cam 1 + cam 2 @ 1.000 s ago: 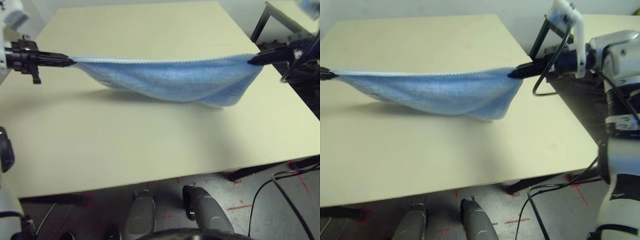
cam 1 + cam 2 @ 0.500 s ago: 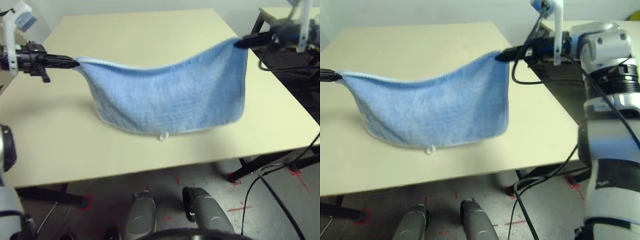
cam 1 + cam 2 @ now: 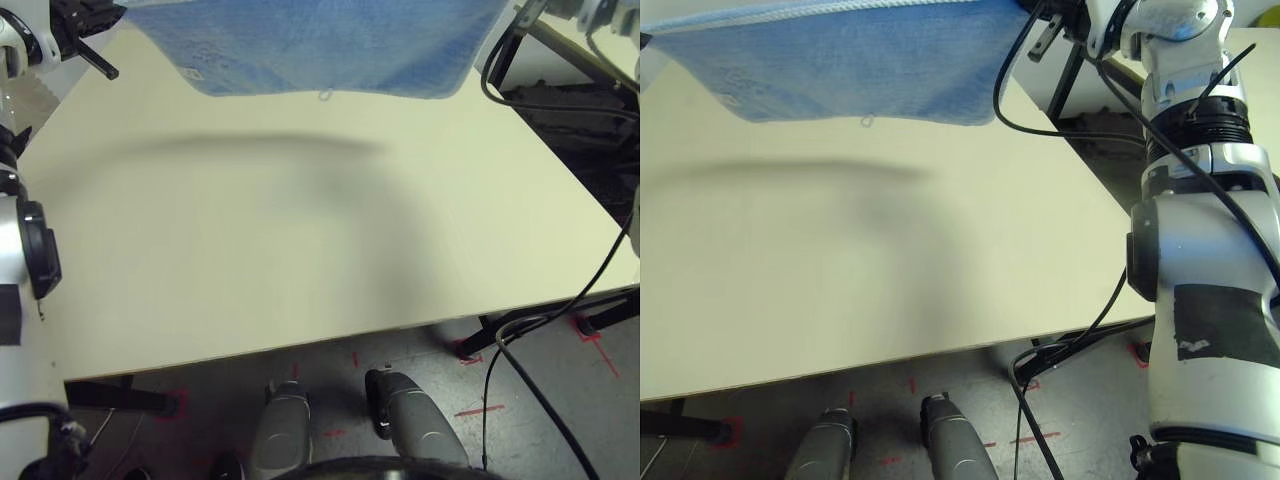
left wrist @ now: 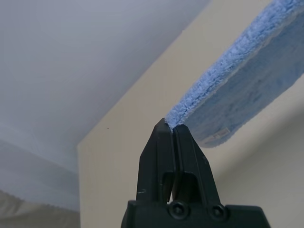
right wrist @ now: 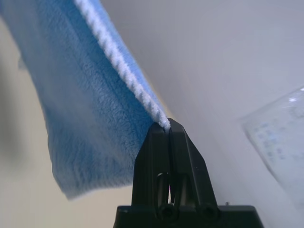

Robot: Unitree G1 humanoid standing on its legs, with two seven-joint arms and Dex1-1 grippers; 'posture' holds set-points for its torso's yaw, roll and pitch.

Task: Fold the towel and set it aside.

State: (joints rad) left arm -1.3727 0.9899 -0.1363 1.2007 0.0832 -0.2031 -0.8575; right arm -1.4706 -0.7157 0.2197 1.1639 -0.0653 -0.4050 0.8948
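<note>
The light blue towel (image 3: pixel 330 45) hangs spread in the air, high above the beige table (image 3: pixel 300 250), and casts a long shadow on it. Its white-stitched top edge runs between my two grippers. A small white loop (image 3: pixel 325 95) dangles from the lower edge, and a white label (image 4: pixel 221 135) sits near the left corner. My left gripper (image 4: pixel 169 126) is shut on the towel's left top corner. At the other end, the right gripper (image 5: pixel 164 124) is shut on the right top corner, where the white edging (image 5: pixel 118 61) meets its tips.
A black metal frame (image 3: pixel 570 100) and dark gear stand just off the table's right side. Black cables (image 3: pixel 540 330) hang from my right arm (image 3: pixel 1200 250) down to the floor, which carries red tape marks.
Both grippers have lifted the towel from low over the table to well above it. It went from a sagging stretched strip to hanging flat from its top edge.
</note>
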